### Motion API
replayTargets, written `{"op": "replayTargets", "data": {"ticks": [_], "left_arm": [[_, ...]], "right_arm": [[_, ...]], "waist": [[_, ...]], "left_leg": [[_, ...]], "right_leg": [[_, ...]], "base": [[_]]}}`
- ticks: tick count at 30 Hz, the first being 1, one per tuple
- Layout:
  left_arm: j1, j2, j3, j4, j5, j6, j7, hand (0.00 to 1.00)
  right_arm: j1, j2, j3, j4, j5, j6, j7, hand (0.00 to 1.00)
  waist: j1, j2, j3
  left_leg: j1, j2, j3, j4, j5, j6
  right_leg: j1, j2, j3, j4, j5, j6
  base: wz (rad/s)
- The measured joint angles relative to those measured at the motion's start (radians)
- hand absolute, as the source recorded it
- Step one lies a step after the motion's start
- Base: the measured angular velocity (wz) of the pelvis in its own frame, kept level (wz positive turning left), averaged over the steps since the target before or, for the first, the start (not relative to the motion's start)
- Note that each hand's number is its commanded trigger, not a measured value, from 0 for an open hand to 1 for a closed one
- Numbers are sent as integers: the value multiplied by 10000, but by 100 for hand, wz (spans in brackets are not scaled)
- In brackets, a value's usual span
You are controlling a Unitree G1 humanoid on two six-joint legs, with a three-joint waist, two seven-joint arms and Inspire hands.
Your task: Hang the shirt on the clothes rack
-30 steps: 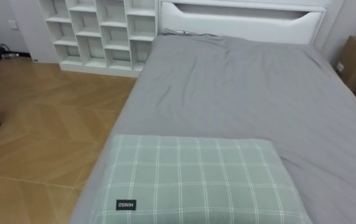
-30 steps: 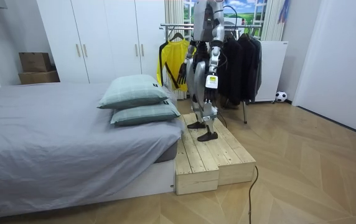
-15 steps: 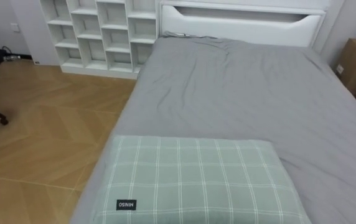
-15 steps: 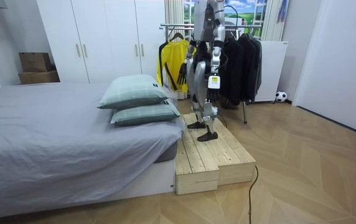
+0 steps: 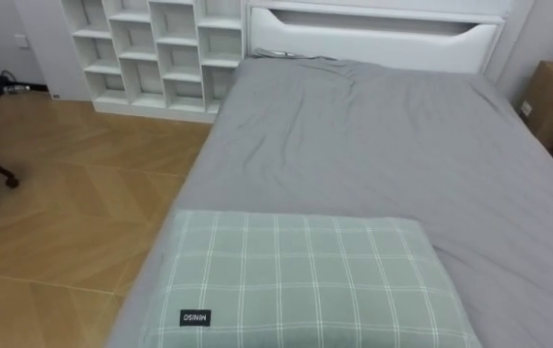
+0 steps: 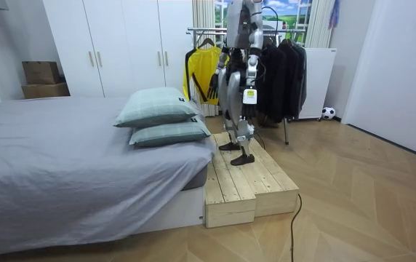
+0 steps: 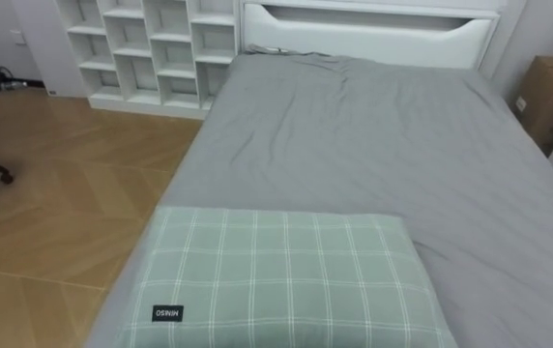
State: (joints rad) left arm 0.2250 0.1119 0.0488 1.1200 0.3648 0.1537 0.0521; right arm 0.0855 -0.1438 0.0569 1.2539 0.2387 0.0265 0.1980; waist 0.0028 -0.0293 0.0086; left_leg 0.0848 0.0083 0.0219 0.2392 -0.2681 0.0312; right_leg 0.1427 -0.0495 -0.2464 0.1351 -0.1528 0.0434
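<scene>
The robot stands on the platform [image 6: 246,180] between bed [image 5: 373,145] and rack [image 6: 270,30], probably seeking clothes to hang; its hands [image 6: 246,97] hang low; the one nearer the bed is open, and I cannot tell the state of the other's fingers.

A green checked pillow [image 5: 305,280] is lying on the grey bed [image 5: 373,145], a white cubby shelf [image 5: 156,48] standing beyond.

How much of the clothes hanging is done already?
Done: a yellow top and dark clothes hang on the rack behind the robot. In hand: nothing that I can make out; the robot stands on the wooden platform facing the grey bed and its green checked pillow. Left: no loose clothes show on the bed, so perhaps little or nothing.
</scene>
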Motion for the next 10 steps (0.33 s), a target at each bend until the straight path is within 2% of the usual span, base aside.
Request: {"op": "replayTargets", "data": {"ticks": [10], "left_arm": [[-70, -6, -44, 1, 4, 2, -206, 0]], "right_arm": [[-88, 9, -8, 59, -3, 179, 7, 0]], "waist": [[-1, -12, 9]], "left_leg": [[0, 3, 0, 0, 0, 0]], "right_leg": [[0, 2, 12, 0, 0, 0]], "base": [[0]]}}
